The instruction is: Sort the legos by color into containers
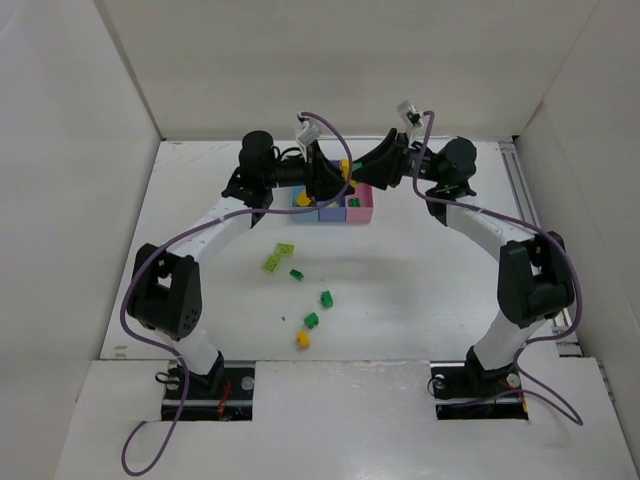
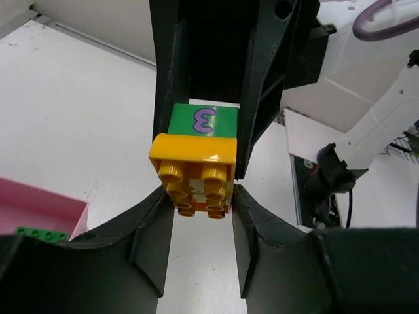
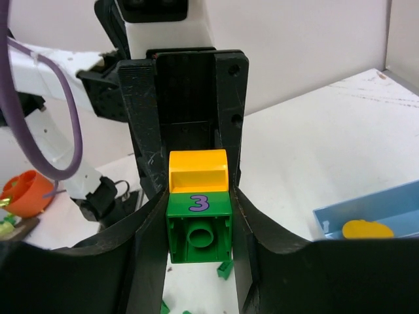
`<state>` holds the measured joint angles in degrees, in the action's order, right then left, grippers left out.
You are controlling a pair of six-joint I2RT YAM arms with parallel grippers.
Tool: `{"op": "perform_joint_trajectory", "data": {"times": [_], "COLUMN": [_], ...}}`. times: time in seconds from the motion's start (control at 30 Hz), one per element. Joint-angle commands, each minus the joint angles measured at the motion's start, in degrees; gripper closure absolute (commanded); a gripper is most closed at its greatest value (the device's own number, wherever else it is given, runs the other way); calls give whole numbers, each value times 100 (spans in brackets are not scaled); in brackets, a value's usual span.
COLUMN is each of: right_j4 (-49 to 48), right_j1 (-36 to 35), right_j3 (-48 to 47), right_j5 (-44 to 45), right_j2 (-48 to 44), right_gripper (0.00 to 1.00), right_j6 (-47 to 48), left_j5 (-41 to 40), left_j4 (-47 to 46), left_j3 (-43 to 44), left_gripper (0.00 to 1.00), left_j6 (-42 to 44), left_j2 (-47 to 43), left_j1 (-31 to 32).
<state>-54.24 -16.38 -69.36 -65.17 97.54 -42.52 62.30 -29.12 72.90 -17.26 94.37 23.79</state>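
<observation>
Rigid yellow-orange plastic brick (image 2: 193, 154), pinched in left jaws, is studded onto green numbered plastic brick (image 3: 200, 230) in right jaws, apparently above the pastel plastic bins (image 1: 333, 214). Light, slick: hold flat sides.

- Yellow-orange brick (image 2: 193, 157): hard plastic, smooth and glossy; I see highlights along its top edge.
- Green brick (image 3: 200, 226): the same smooth plastic with a duller sheen; a purple numeral is printed flat on one face.
- Left gripper (image 2: 200, 203), right gripper (image 3: 200, 209): black plastic, matt. I read fine ridges and pale scratches on the left one.
- Pink bin (image 2: 39, 203), light blue bin (image 3: 373, 212): smooth plastic, soft sheen.
- Table (image 1: 420, 270): white, matt.
- Purple cable (image 3: 74, 121): smooth, rubbery-looking sheath.
</observation>
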Motion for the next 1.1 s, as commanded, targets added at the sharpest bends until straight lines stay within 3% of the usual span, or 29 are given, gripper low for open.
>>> {"op": "perform_joint_trajectory", "data": {"times": [0.0,0.17,0.5,0.67,0.7,0.8,0.83,0.9,0.97,1.07], "right_j4": [-491,-413,17,975,1246,1888,2587,3669,5073,5476], "right_j1": [-58,-6,223,275,276,355,355,355,215,109], "right_j3": [2,2,2,-130,-130,-244,-305,-698,-999,-1158], "right_j5": [-102,-49,4,258,328,653,776,1556,2825,3622], "right_j2": [-77,-24,-24,-24,37,107,108,108,29,-112], "right_gripper": [100,100,100,100,100,100,100,100,100,100], "right_j6": [-265,-213,50,727,928,1506,1754,2455,3476,3848], "left_j5": [-219,1,-122,-832,-1086,-2526,-2913,-3802,-3945,-4058], "left_j4": [-1286,-2631,-2625,-826,-66,1568,1916,2357,2482,2648], "left_j3": [-223,-768,-831,-51,82,696,855,1163,1165,1226], "left_gripper": [100,100,100,100,100,100,100,100,100,100], "left_j6": [-847,-1841,-1966,-1194,-940,-473,-158,29,90,91], "left_j2": [-155,-208,-208,186,248,503,573,688,750,803], "left_j1": [-471,-963,-1289,-1289,-1289,-1237,-1184,-1070,-1008,-1008]}}
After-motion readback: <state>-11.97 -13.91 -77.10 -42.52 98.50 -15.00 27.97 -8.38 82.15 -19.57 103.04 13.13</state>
